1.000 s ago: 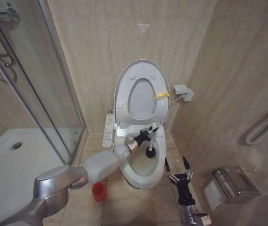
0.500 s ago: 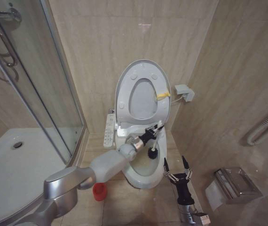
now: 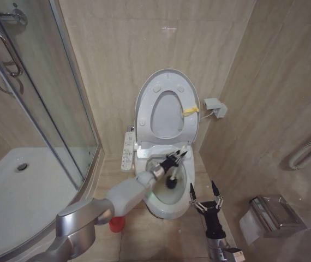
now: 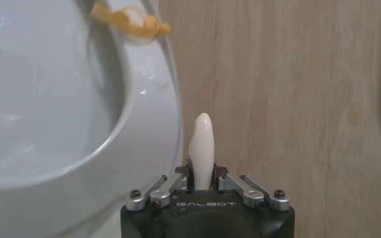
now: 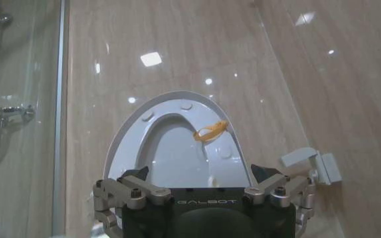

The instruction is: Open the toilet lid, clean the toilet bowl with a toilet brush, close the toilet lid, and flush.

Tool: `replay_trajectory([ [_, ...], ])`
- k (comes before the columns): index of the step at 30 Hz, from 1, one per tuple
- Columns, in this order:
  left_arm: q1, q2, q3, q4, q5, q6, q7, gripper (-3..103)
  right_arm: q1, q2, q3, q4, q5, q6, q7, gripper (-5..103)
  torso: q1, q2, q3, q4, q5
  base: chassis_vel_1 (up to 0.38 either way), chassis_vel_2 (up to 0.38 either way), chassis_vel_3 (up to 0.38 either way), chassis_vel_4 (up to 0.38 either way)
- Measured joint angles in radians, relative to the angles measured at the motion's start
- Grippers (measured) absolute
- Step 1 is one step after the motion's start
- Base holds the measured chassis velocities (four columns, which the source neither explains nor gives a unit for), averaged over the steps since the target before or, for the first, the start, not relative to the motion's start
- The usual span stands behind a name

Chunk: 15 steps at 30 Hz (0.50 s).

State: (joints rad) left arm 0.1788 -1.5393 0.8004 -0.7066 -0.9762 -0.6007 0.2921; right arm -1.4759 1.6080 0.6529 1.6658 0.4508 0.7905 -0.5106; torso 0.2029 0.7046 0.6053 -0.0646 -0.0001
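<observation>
While one left end effector [image 3: 175, 159] grips one toilet brush [image 3: 172, 180], one toilet lid [image 3: 166, 109] raised

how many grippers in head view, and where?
2. The left gripper is over the toilet bowl, shut on the toilet brush. The right gripper is open, beside the bowl's right side.

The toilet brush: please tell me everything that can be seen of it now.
The toilet brush has a thin white stick handle with a rounded tip and a dark round bristle head. The left hand is shut on the handle, above the head. The brush stands tilted, head down inside the toilet bowl. In the left wrist view its handle tip rises between the fingers.
</observation>
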Motion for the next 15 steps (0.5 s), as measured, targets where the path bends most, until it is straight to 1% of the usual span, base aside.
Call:
replay_trajectory([
  [1, -0.005, -0.018, -0.012, 0.014, 0.001, 0.0, 0.001, 21, -0.005, 0.0, -0.001, 0.003, 0.0, 0.001, -0.001, 100, 0.0, 0.0, 0.0, -0.0002, 0.0, 0.0, 0.0, 0.0, 0.0],
  [2, -0.005, -0.018, -0.012, 0.014, 0.001, 0.0, 0.001, 21, -0.005, 0.0, -0.001, 0.003, 0.0, 0.001, -0.001, 100, 0.0, 0.0, 0.0, -0.0002, 0.0, 0.0, 0.0, 0.0, 0.0],
  [4, -0.004, -0.044, -0.036, 0.106, 0.027, -0.005, 0.025, 21, -0.01, 0.0, -0.004, 0.007, -0.002, 0.003, -0.002, 100, 0.0, 0.0, 0.0, 0.0, 0.0002, 0.0, 0.0, 0.0, 0.0],
  [5, -0.004, -0.044, -0.036, 0.106, 0.027, -0.005, 0.025, 21, -0.01, 0.0, -0.004, 0.007, -0.002, 0.003, -0.002, 100, 0.0, 0.0, 0.0, 0.0, 0.0002, 0.0, 0.0, 0.0, 0.0],
  [6, 0.0, -0.047, -0.041, 0.131, 0.035, -0.007, 0.032, 21, -0.01, 0.0, -0.004, 0.007, -0.002, 0.003, -0.002, 100, 0.0, 0.0, 0.0, 0.0003, 0.0002, 0.0, 0.0, 0.0, 0.0],
  [7, 0.01, -0.046, -0.043, 0.16, 0.046, -0.008, 0.04, 21, -0.011, 0.0, -0.003, 0.009, -0.002, 0.003, 0.001, 100, 0.0, 0.0, 0.0, 0.0014, 0.0002, 0.0, 0.0, 0.0, 0.0],
  [8, 0.016, -0.041, -0.041, 0.162, 0.049, -0.007, 0.041, 21, -0.012, 0.0, 0.0, 0.012, -0.003, 0.002, 0.011, 100, 0.0, 0.0, 0.0, 0.0015, 0.0002, 0.0, 0.0, 0.0, 0.0],
  [9, 0.016, -0.041, -0.041, 0.162, 0.049, -0.007, 0.041, 21, -0.012, 0.0, 0.0, 0.012, -0.003, 0.002, 0.011, 100, 0.0, 0.0, 0.0, 0.0015, 0.0002, 0.0, 0.0, 0.0, 0.0],
  [12, 0.009, -0.031, -0.039, 0.107, 0.044, 0.0, 0.022, 21, -0.011, 0.0, 0.008, 0.023, -0.035, -0.01, 0.074, 100, 0.0, 0.0, 0.0, 0.0009, 0.0002, 0.0, 0.0, 0.0, 0.0],
  [13, 0.009, -0.031, -0.039, 0.107, 0.044, 0.0, 0.022, 21, -0.011, 0.0, 0.008, 0.023, -0.035, -0.01, 0.074, 100, 0.0, 0.0, 0.0, 0.0009, 0.0002, 0.0, 0.0, 0.0, 0.0],
  [14, -0.001, -0.025, -0.039, 0.058, 0.033, 0.006, 0.005, 21, -0.009, 0.0, 0.007, 0.031, -0.039, -0.015, 0.096, 100, 0.0, 0.0, 0.0, 0.0001, 0.0, 0.0, 0.0, 0.0, 0.0],
  [15, -0.007, -0.019, -0.039, 0.026, 0.024, 0.01, -0.009, 21, -0.007, 0.0, 0.008, 0.035, -0.04, -0.017, 0.103, 100, 0.0, 0.0, 0.0, -0.0002, 0.0, 0.0, 0.0, 0.0, 0.0],
])
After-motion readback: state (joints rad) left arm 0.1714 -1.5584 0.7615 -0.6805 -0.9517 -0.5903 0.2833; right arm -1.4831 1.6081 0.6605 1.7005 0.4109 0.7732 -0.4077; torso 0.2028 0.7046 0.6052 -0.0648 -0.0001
